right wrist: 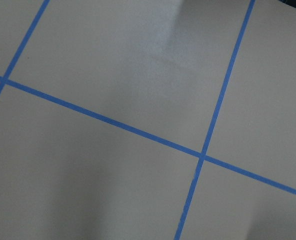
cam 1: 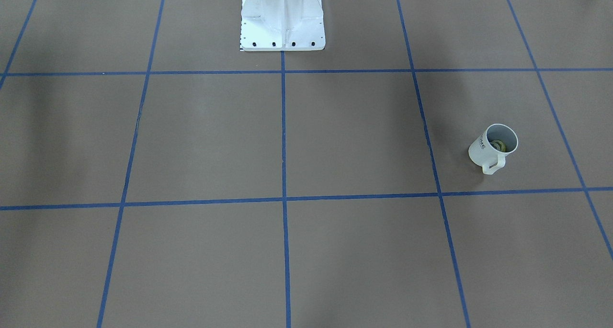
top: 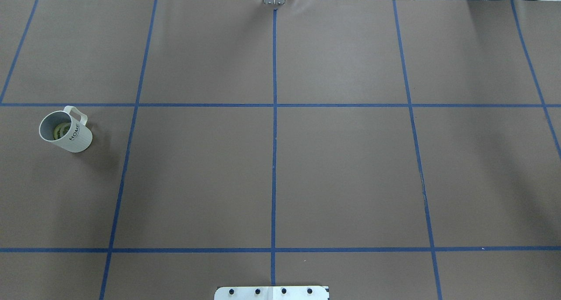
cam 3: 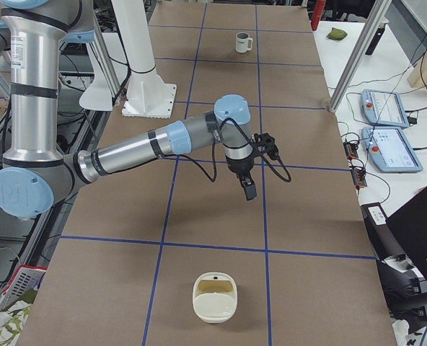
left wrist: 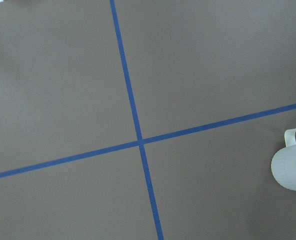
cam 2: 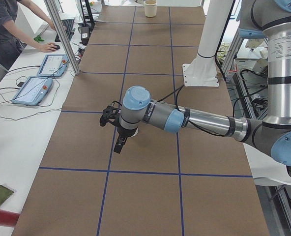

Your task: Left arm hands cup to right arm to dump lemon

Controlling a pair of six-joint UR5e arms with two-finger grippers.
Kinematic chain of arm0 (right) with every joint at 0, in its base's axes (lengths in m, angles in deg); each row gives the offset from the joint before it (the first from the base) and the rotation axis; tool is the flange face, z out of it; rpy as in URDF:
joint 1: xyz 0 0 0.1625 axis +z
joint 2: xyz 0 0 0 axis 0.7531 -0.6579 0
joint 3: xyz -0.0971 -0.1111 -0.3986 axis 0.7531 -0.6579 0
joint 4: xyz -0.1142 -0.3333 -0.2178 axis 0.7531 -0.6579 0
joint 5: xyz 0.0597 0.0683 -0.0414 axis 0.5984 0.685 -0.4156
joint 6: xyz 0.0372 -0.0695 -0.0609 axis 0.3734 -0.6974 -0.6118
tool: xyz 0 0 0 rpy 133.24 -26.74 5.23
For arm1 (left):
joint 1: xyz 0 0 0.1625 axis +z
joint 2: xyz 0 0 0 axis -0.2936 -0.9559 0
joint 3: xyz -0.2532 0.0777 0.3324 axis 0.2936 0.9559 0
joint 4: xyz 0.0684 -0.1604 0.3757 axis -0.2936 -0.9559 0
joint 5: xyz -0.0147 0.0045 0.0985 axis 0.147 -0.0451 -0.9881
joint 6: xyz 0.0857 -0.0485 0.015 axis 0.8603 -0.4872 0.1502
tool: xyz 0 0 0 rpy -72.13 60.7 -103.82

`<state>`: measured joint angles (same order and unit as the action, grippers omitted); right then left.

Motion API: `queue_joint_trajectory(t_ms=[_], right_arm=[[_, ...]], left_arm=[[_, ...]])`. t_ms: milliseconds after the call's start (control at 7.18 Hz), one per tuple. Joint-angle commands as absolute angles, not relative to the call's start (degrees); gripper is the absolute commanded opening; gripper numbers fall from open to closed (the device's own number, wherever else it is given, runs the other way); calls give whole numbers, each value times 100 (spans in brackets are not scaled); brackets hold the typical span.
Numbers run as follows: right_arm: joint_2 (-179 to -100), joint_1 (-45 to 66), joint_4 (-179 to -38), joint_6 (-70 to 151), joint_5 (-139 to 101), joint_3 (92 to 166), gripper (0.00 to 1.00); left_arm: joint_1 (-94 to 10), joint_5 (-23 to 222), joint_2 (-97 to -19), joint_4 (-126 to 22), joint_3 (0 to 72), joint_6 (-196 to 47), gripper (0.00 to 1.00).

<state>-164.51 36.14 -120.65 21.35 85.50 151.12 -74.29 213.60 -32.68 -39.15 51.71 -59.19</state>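
cup (top: pixel 75 139): upright on the table (top: pixel 342 177) at the robot's far left, inside the blue tape (top: pixel 274 160) grid, handle turned away from the robot. "HOME" reads clearly in the overhead view only.
lemon (top: pixel 61 131): yellow-green, inside the cup; only the overhead and front-facing views look in and show it.
left arm (cam 2: pixel 194 119): shows in the exterior left view alone, stretched level over the table.
left gripper (cam 2: pixel 118 147): hangs tip-down; how far its fingers are parted cannot be told. The left wrist view shows no fingers, just a tape crossing and the cup on the table, cut off by the right edge.
base (cam 1: pixel 282 26): white pedestal; flared foot in the front-facing view, just a bolted plate in the overhead view.
right arm (cam 3: pixel 141 148): shows in the exterior right view alone, reaching over the table's middle.
right gripper (cam 3: pixel 250 192): points down near a tape line; its opening cannot be told, and nothing shows in its grasp. The right wrist view shows only paper and tape.
cream tub (cam 3: pixel 213 297): at the table's right end, large in the exterior right view, tiny in the exterior left.
hidden: in the exterior left view the left arm's wrist covers nearly all of the cup; in the exterior right view the cup is tiny, its contents out of sight.
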Motion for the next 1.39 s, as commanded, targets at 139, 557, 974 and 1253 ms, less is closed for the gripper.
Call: queue_joint_trajectory(t_ms=[139,557,974,1253], right_arm=[[-16321,3299,-11337,2475,8823,14995,100],[-16031,2448,-10783,3835,8721,14950,100],[-15653,1909,-10782,4480,8421,14977,100],[-15626,1864,-10782,4482,8421,14977,100]], left_arm=[[-6622,21691,-3353,-4246,5097,-5938,100],[-5635,21499,-3328,-5033,5010,-8476,100],[-4536,20271,-3345,-5713,4921,-10424,100],[-4008,19777,-3388,-5723,4834,-10754,100]])
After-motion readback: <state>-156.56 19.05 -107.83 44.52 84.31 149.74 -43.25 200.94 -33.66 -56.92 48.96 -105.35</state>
